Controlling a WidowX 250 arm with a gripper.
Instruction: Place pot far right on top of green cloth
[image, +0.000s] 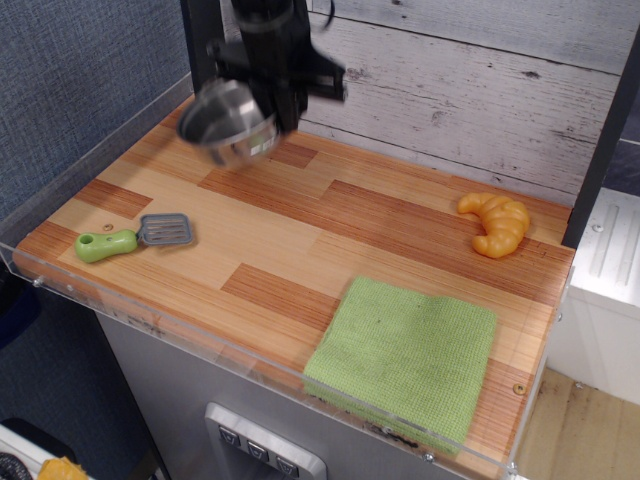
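The shiny steel pot (229, 122) hangs tilted in the air above the back left of the wooden table, blurred by motion. My black gripper (280, 112) is shut on the pot's right rim and holds it clear of the tabletop. The light green cloth (405, 359) lies flat at the front right corner of the table, far from the pot, with nothing on it.
A green-handled grey spatula (135, 238) lies at the front left. A yellow croissant (495, 222) lies at the back right. A clear plastic lip (150, 325) edges the table front and right side. A plank wall (480, 90) stands behind.
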